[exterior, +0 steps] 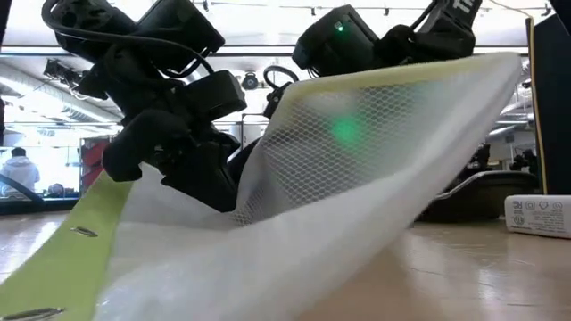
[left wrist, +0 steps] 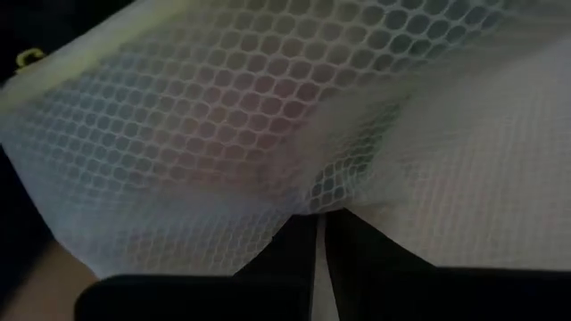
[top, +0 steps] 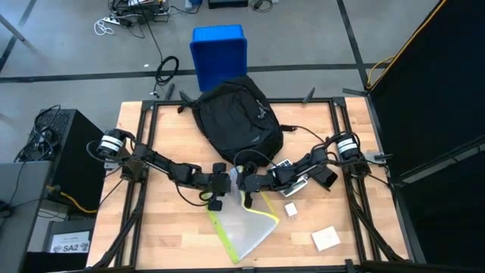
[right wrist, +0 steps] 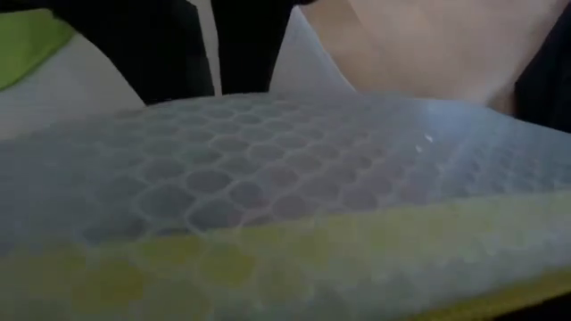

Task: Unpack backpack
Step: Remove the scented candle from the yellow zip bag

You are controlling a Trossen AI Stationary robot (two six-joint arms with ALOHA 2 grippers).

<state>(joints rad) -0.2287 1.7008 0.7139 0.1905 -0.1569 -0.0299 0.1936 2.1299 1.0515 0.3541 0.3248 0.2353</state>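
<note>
Backpack (top: pixel 236 115) lying flat on table; mesh pouch (top: pixel 244 224) in left pincer (top: pixel 220 184).

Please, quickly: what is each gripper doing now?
Left gripper: shut on the mesh pouch.
Right gripper: at the pouch, grip cannot be told.

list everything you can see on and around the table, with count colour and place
backpack: 1, black, far middle of the table
mesh pouch: 1, translucent white with yellow-green edging, near middle, one end lifted at the tools
small white block: 1, white, right of the pouch
flat white pad: 1, white, near right corner
blue bin: 1, blue, on the floor beyond the table
table: 1, light wood, black frame
left tool: 1, dark, shut on the pouch's lifted end
right tool: 1, dark, at the same lifted end, beside the left tool
</note>
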